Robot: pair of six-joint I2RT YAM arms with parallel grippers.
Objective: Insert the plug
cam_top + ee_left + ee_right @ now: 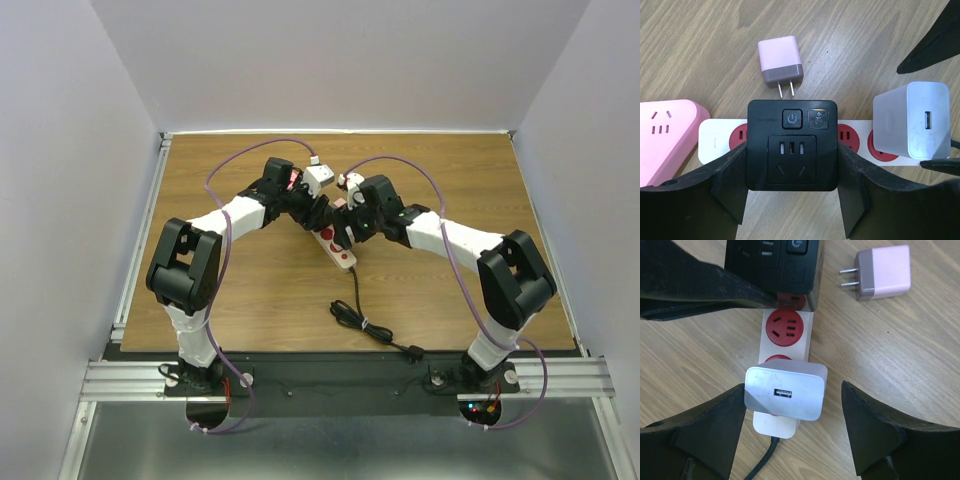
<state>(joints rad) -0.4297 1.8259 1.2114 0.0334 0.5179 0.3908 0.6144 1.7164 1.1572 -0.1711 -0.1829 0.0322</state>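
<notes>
Both arms reach fwd, elbows out, wrists angled inward, meeting over the power strip (715,142) mid-desk (250,290). Left tool (792,150) clenched on black adapter (790,172), which sits atop the strip. Right tool (792,395) released, straddling white charger (785,385) plugged in nr the strip's cable end. Pink charger (780,62) lies loose beside the strip.

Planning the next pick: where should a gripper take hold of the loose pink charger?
Probably from above, pinching the pink charger across its body's two side faces, at the pink end. It lies flat on the table, prongs toward the power strip, so they stay free.
</notes>
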